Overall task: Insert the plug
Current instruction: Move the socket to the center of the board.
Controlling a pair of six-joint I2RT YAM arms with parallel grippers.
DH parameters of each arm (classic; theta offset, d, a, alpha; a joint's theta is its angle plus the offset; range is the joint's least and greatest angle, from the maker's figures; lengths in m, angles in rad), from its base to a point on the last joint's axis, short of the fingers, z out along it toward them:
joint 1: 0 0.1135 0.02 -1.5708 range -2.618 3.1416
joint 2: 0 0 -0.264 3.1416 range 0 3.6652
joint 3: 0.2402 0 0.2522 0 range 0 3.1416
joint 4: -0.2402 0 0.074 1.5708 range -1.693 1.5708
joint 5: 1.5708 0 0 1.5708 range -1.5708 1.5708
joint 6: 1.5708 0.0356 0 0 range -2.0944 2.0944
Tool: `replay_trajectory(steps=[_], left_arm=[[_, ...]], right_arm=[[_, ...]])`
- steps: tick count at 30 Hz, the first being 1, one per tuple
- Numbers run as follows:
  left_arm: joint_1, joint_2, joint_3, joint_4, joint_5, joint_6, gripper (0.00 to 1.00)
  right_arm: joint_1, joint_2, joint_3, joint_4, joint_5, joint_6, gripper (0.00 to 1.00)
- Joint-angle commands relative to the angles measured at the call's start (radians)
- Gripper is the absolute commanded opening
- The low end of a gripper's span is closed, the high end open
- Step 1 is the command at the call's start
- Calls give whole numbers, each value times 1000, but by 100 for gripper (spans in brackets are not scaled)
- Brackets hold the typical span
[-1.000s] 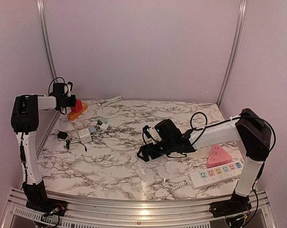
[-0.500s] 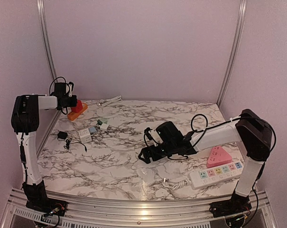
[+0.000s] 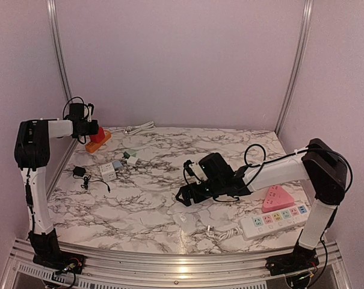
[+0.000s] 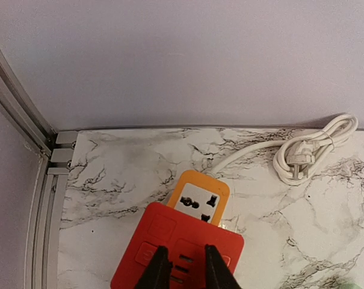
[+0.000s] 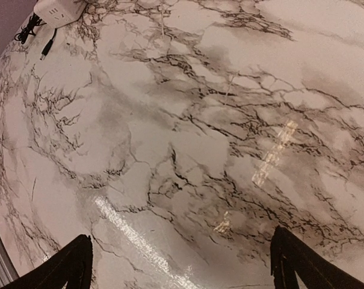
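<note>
Far-left corner of the marble table (image 3: 139, 208): the left gripper (image 4: 182, 269) hangs over a red adapter (image 4: 169, 232), which overlaps the near end of the orange socket block (image 4: 200, 194) by the back wall. The fingers stand almost pressed together, with only a slim gap. Whether they pinch any part of the red adapter cannot be told from the wrist view, nor whether its pins sit fully in the orange socket block.

The risk lies there. If the fingers part before the pins are home, the red adapter could tip or sit crooked. A lift with a corner caught could drag the orange socket block, which looks light and loose, toward the rail just left of it.

A coiled white cord (image 4: 308, 150) lies to the right of the orange socket block, and a sideways slide could snag it.

The right gripper (image 5: 180, 241), spread wide and empty over bare marble, is well apart from the orange socket block, too far to steady it.
</note>
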Motion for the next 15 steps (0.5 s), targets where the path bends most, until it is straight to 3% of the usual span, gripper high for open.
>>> replay_trajectory(steps=[1,9,11,15], left_arm=[[-16,-26,-28,-150,43,-10,25],[-17,-109,59,-139,13,3,32],[-16,-138,53,-129,10,-8,37],[-17,-185,-16,-123,-43,-91,38]], right_arm=[[12,-9,17,13,7,6,97],[17,-8,19,9,8,7,97],[18,-9,18,9,10,6,97],[17,-4,25,11,9,7,97]])
